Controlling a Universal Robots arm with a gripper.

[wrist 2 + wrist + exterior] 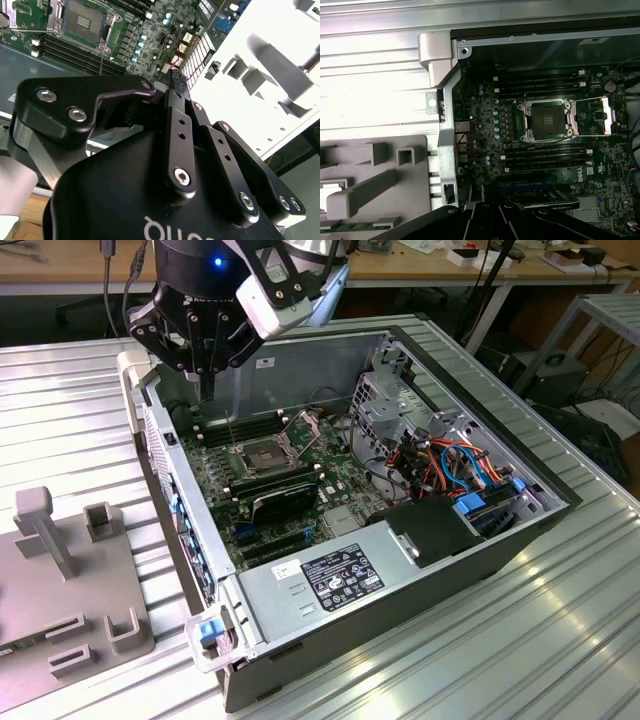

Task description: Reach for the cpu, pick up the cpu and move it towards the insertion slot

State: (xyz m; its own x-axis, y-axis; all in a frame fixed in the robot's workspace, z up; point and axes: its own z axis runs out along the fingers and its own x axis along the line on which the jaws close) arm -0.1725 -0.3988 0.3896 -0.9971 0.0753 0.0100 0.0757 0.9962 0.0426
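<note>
Nearest, a grey fixture (60, 580) lies just beside the case (400, 590), on the exterior view's left. Inside the case, the slot (257, 452) lies uncovered, its plate (305, 425) swung back, with memory slots (545, 155) on either side. Farthest, above the case's far rim, the gripper (207, 390) hangs clear of the slot, fingers (180, 130) pinched together. No cpu sits between them.

The tool (207, 388) is smooth black metal with a satin sheen. The insertion slot (547, 120) has a shiny metal frame, set in a matt green circuit board (335, 475). The tabletop (560, 640) is ribbed, bright metal, and the fixture (60, 570) is matt grey plastic.
</note>
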